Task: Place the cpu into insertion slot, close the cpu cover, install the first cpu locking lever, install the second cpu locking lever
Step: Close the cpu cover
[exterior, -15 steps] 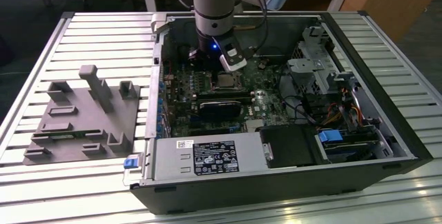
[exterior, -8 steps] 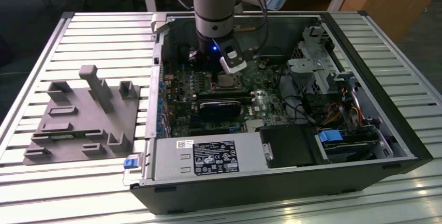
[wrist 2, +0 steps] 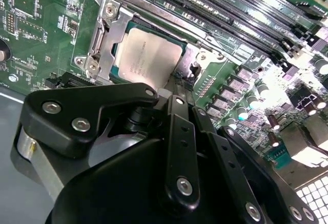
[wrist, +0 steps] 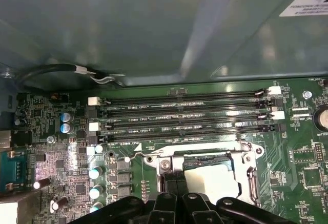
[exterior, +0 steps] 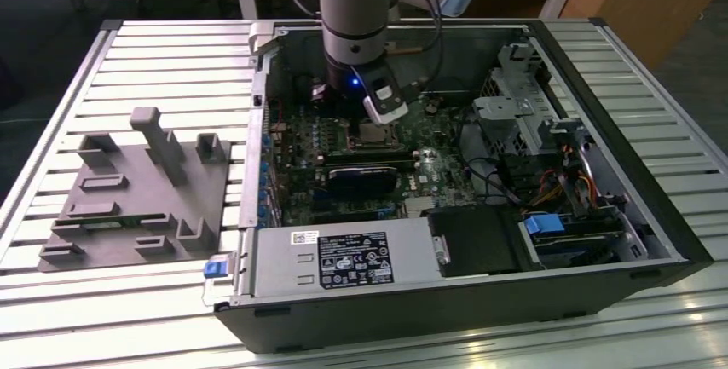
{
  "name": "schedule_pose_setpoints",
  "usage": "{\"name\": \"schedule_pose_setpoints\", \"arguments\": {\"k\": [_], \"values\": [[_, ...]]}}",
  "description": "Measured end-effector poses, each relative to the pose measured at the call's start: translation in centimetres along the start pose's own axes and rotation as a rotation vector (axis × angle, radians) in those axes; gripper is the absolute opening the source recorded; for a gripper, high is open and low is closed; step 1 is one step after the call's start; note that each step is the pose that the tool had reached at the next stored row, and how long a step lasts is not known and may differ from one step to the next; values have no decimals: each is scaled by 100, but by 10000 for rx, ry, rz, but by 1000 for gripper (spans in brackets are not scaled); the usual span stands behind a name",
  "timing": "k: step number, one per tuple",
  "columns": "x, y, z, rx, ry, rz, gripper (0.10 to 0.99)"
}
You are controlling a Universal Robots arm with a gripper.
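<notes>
Slatted metal table (exterior: 170, 54) holding an open computer case (exterior: 455, 314). Over its green motherboard (wrist 2: 46, 34), the gripper (wrist 2: 174, 88), fingers pressed together, sits at the edge of the cpu cover (wrist 2: 100, 42); the cpu (wrist 2: 148, 55) lies flat inside that frame.

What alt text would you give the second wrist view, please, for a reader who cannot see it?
The black claw fills the foreground, its tip close to the edge of the cpu cover, a silvery frame lying around the grey cpu. Around them is green circuit board, with long black slots beyond.
</notes>
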State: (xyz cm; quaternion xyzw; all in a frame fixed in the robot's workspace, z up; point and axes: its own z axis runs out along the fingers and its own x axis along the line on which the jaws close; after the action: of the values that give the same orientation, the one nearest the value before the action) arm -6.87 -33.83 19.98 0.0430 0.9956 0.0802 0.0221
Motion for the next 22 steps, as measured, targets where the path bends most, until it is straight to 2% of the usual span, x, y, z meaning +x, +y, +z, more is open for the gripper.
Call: {"name": "schedule_pose_setpoints", "arguments": {"k": [14, 18, 22], "values": [[-21, 6, -29, -56, 5, 3, 102], [15, 2, -21, -99, 8, 5, 102], [19, -11, -2, -189, 18, 10, 102]]}}
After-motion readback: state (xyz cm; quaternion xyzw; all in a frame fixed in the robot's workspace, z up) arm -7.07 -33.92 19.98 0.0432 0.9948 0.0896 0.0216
